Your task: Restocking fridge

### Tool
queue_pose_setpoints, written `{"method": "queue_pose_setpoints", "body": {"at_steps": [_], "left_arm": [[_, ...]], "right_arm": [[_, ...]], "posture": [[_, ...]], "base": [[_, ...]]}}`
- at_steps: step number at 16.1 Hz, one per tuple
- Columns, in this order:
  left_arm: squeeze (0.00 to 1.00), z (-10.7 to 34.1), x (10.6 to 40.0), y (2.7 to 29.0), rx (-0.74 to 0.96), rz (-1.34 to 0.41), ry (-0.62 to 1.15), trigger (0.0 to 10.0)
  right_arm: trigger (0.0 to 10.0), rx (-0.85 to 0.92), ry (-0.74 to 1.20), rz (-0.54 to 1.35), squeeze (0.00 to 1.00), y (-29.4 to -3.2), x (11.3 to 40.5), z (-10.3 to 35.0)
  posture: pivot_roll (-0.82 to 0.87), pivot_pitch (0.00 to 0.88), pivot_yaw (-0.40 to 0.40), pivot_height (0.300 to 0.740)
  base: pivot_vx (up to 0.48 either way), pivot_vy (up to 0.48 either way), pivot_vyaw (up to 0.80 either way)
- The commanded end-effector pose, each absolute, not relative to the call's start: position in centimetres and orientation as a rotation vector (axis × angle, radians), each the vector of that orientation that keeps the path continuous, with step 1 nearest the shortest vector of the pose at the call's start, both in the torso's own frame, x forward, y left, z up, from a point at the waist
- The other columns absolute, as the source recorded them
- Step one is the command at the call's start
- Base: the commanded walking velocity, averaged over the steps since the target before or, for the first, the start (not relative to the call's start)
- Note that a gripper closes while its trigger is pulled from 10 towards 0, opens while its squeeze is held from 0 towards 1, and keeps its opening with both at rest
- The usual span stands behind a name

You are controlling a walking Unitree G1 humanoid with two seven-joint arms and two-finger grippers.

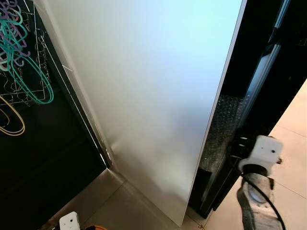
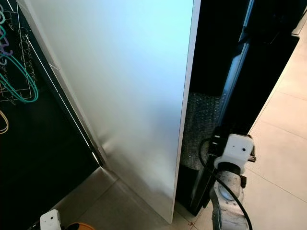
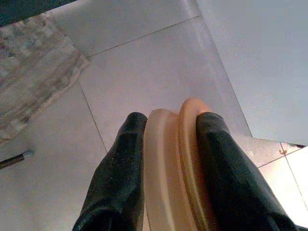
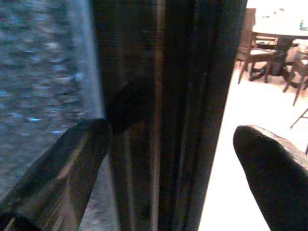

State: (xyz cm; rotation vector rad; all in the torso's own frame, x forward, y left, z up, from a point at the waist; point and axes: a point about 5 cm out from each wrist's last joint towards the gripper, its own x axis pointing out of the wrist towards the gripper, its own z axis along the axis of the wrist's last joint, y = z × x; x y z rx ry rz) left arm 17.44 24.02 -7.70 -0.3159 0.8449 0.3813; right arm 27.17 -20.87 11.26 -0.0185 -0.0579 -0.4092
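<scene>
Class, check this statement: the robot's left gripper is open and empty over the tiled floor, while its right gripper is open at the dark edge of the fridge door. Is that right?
Not quite. The left wrist view shows the left gripper shut on a tan disc-shaped item, not open and empty. The rest holds: it is over the tiled floor, and the right gripper is open at the dark fridge door edge.

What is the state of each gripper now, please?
Left gripper: shut on an orange disc-shaped thing, above the floor tiles.
Right gripper: open, fingers around the dark door edge.
</scene>
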Motion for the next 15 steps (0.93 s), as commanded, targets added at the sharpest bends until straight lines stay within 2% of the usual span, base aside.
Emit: {"method": "queue_pose_setpoints", "body": {"at_steps": [1,8,12,15], "left_arm": [[0.00,-7.8,17.1,24.3,-0.312,0.390,0.854,10.0],[0.00,-7.9,16.9,24.2,-0.317,0.392,0.860,10.0],[0.00,-7.9,16.8,24.2,-0.317,0.383,0.863,10.0],[0.00,-8.0,16.8,24.2,-0.318,0.383,0.866,10.0]], "right_arm": [[10.0,-0.023,-0.051,-0.421,0.00,-21.3,27.3,11.0],[10.0,-0.080,-0.064,-0.477,0.00,-24.0,27.6,11.5],[10.0,-0.159,-0.084,-0.687,0.00,-28.2,25.2,12.0],[10.0,-0.180,-0.079,-0.775,0.00,-29.8,23.9,11.8]], "posture": [[-0.07,0.000,0.060,0.740],[-0.07,0.000,0.058,0.740],[-0.08,0.000,0.065,0.740],[-0.09,0.000,0.066,0.740]], "base": [[0.000,0.000,0.00],[0.000,0.000,0.00],[0.000,0.000,0.00],[0.000,0.000,0.00]]}}
